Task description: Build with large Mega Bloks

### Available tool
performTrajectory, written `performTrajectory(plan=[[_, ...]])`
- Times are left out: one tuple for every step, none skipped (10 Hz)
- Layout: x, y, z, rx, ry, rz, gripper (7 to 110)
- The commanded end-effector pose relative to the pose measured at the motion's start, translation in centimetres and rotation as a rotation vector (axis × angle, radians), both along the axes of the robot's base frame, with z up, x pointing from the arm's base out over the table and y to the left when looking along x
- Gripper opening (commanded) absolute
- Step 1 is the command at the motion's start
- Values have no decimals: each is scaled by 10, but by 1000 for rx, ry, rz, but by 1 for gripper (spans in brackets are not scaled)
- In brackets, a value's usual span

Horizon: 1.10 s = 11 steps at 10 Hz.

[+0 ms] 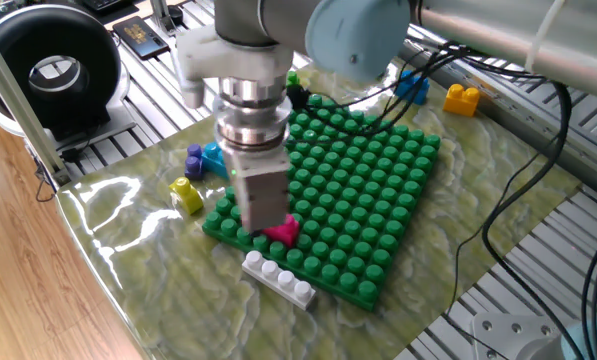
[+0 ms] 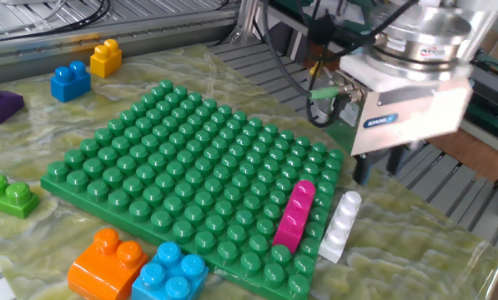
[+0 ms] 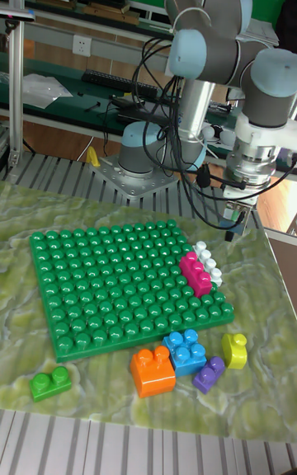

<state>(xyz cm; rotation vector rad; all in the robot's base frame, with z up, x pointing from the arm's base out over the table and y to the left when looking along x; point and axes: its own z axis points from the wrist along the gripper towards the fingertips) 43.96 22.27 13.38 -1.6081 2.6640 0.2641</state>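
A glossy magenta studded brick (image 2: pixel 294 215) sits pressed onto the green knobbly baseplate (image 2: pixel 182 183) edge, beside a white brick (image 2: pixel 338 225); the metal gripper (image 2: pixel 382 162) hovers above, jaws empty, their spread unclear.

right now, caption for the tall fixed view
Gripper raised above magenta brick seated on green baseplate, white brick alongside.

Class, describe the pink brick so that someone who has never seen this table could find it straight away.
Start at the big green studded plate in the middle of the table. Along one edge, near a corner, a long narrow pink brick sits on the plate's studs. The white brick beside it is also long and narrow but lies off the plate, on the mat.
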Motion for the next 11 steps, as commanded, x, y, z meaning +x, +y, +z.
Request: performTrajectory(plan=[[16, 30, -1, -7, -10, -310, 22], [21, 31, 1, -59, -15, -457, 22], [31, 25, 0, -142, -60, -557, 22], [36, 37, -3, -146, -59, -601, 22], [49, 40, -2, -158, -76, -617, 22], [50, 42, -2, -149, -77, -638, 22], [52, 46, -1, -131, -76, -660, 7], [57, 53, -1, -99, -88, -671, 7], [64, 55, 0, -80, -108, -676, 7], [67, 59, 1, -59, -111, -712, 7], [67, 71, 2, -14, -88, -750, 7]])
